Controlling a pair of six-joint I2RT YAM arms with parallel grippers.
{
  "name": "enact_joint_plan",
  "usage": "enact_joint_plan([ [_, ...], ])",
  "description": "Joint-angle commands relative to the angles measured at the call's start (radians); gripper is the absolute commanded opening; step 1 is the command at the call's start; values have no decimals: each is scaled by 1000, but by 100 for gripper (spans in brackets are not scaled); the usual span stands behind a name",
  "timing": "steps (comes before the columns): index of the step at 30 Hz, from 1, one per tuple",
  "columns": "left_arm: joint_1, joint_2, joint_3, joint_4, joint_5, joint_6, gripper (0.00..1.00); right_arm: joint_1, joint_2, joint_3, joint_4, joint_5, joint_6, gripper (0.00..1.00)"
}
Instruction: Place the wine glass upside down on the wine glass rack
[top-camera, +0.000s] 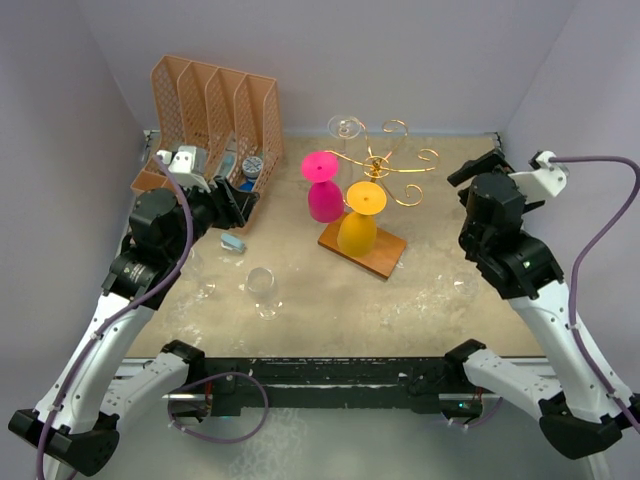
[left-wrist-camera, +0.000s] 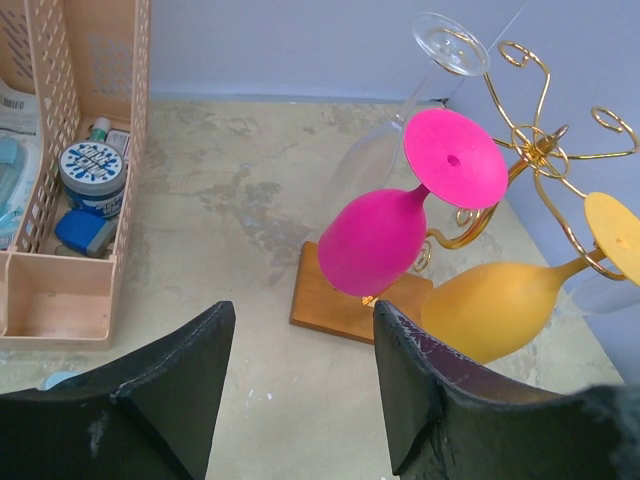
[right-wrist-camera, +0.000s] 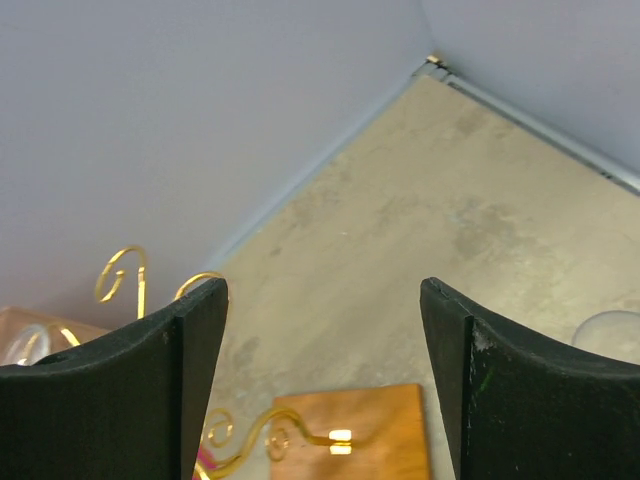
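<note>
The left gripper (left-wrist-camera: 303, 335) is partly open, and nothing is between its 2 black fingers (left-wrist-camera: 170, 390). It hangs above the beige table (top-camera: 440, 270), just beside the front of the orange plastic file organizer (top-camera: 215, 100), and its camera looks toward the rack. The right gripper (right-wrist-camera: 322, 310) is spread and holds nothing. It is raised over the right side of the table, with its fingers pointing toward the far wall and the rack low in its view.

The clear wine glass (top-camera: 262, 288) is on the table in front of the left arm, nearer to the arm bases than the rack is, and well apart from both grippers. It is so transparent that one cannot tell if it stands or lies.

The wine glass rack (top-camera: 378, 165) is in the middle of the table toward the back. Its gold curled arms spread from a central post, and the post is on a brown wooden base (top-camera: 385, 258). 2 coloured glasses hang on it upside down with the foot on top: a pink glass (top-camera: 324, 195) on the left and a yellow glass (top-camera: 358, 228) in front, above the base. Another glass of clear material (left-wrist-camera: 445, 45) hangs at the far side, also with the foot up.

In the organizer there is a round tin with a blue and white lid (left-wrist-camera: 92, 165). A small light blue object (top-camera: 232, 242) lies on the table between the organizer and the clear wine glass.
</note>
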Motion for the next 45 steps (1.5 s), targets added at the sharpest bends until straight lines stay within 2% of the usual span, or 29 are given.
enact_joint_plan([
  [1, 1, -12, 16, 55, 24, -9, 55, -64, 27, 2, -8, 87, -59, 81],
  [3, 1, -11, 15, 57, 29, -14, 55, -146, 44, -27, 43, 9, -113, 82],
  [5, 1, -12, 15, 57, 36, -21, 55, -270, 59, -73, 115, -133, -187, 82],
  [8, 1, -18, 13, 52, 42, -24, 55, -443, 77, -123, 143, -328, -225, 72],
  [13, 1, -30, 9, 47, 39, -31, 55, -546, 76, -157, 107, -381, -168, 64],
  [21, 1, -42, 2, 45, 32, -36, 55, -592, 63, -233, 63, -511, -42, 57],
  [25, 1, -52, -7, 43, 30, -43, 55, -592, 45, -241, -1, -493, 42, 52],
  [34, 1, -71, -37, 54, 20, -56, 55, -592, 8, -183, -147, -390, 167, 54],
  [40, 1, -77, -41, 50, 19, -55, 55, -592, -16, -146, -213, -406, 183, 54],
  [45, 2, -84, -46, 52, 19, -66, 55, -592, -25, -176, -242, -469, 202, 54],
])
